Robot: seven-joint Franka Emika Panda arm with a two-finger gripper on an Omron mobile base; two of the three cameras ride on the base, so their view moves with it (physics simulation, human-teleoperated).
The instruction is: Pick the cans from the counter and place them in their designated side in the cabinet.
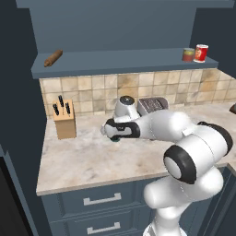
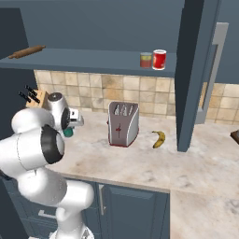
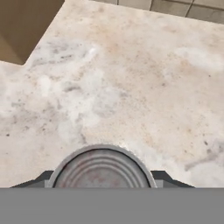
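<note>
A: How is the gripper point(image 3: 101, 186) seen to be set?

B: It is seen closed around the teal-labelled can point(image 3: 101, 169). In the hand view the can's ribbed grey metal top is framed between the two dark finger tips point(image 3: 41, 179), one at each side of its rim. In the left base view a sliver of teal point(image 1: 115, 140) is visible under the hand, low over the marbled counter point(image 1: 87, 161).

A: Where is the other can found?

B: The shorter can with the red-orange and yellow-green label point(image 1: 188, 55) is seen upright on the cabinet point(image 1: 120, 27) shelf, at its right end, just beside the red can with white bands point(image 1: 201, 53).

A: What else is laid out?

B: A rolling pin point(image 1: 53, 58) is seen at the shelf's left end. On the counter a knife block point(image 1: 64, 120) is placed left of the hand, a toaster point(image 2: 123, 123) to its right, and a banana point(image 2: 159, 138) beyond that.
</note>
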